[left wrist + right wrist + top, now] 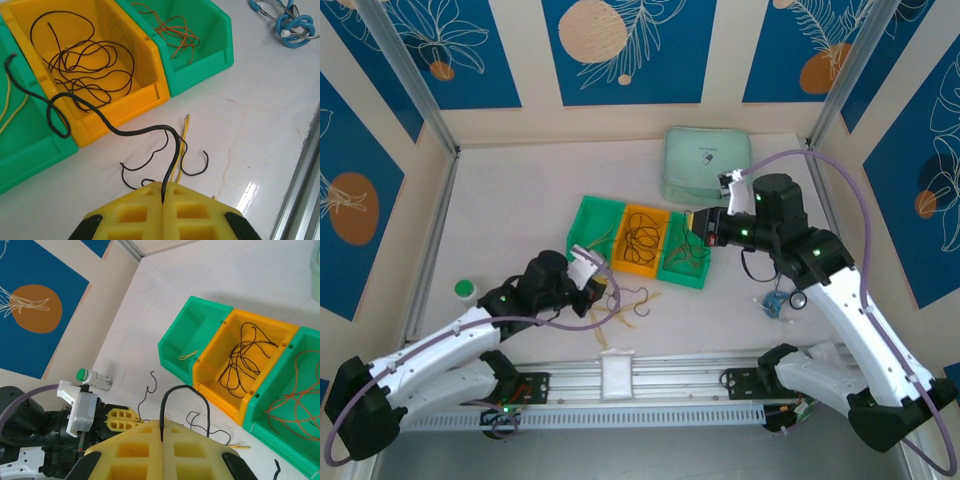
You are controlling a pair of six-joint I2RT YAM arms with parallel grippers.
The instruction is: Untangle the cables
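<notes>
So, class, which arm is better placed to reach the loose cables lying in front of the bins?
Probably left: the loose cables lie just beyond the left gripper, while the right gripper hangs by the right-hand green bin. Each must first release its black cable.

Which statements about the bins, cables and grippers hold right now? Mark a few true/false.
1. Black cables lie in the yellow bin. True.
2. The left gripper is open. False: it is shut on a thick black cable.
3. The red-orange cables are in the yellow bin. False: they lie in the right-hand green bin.
4. Loose cables lie on the table in front of the bins. True.
5. The right gripper is shut on a black cable loop. True.
</notes>
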